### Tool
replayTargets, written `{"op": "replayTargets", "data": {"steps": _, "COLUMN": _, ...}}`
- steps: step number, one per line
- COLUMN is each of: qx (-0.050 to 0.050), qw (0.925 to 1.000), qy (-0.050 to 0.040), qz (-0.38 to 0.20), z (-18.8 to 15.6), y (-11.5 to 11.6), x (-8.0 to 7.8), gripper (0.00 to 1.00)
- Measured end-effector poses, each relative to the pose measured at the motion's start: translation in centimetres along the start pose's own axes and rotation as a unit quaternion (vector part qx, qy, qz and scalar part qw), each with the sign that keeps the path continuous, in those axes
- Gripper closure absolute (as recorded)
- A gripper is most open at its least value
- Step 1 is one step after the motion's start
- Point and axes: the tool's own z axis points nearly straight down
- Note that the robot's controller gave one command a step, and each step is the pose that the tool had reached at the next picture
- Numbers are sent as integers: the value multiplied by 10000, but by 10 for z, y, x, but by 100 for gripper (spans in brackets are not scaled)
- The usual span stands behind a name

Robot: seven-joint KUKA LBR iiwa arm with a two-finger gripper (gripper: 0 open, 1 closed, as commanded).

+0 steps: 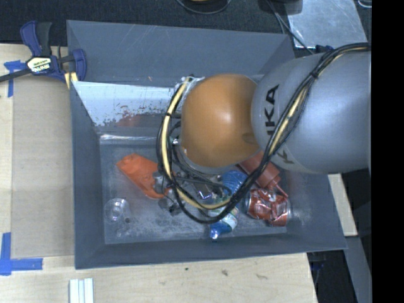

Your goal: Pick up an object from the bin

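My gripper [178, 188] is low in the middle of the bin, mostly hidden under the arm's orange cover and cables. Its dark body sits right beside the right end of an orange, soft-looking lump [139, 171] on the bin floor's left half. Just right of the gripper lies a blue rounded thing [234, 182]. Below that is a small clear bottle with a blue cap [221, 227], near the front wall. I cannot make out anything held.
A red crinkled wrapper [269, 207] lies at the right, with a reddish-brown piece [264, 169] behind it, partly under the arm. A small clear round thing [116, 209] rests at the front left. The arm covers the bin's right back part.
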Motion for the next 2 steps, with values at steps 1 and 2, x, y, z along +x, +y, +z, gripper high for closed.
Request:
{"op": "replayTargets", "data": {"steps": 1, "qx": 8, "qw": 9996, "qy": -55, "qz": -263, "z": -16, "y": -1, "x": -16, "gripper": 100}}
{"op": "replayTargets", "data": {"steps": 2, "qx": 6, "qw": 9995, "qy": -49, "qz": -299, "z": -13, "y": -1, "x": -17, "gripper": 100}}
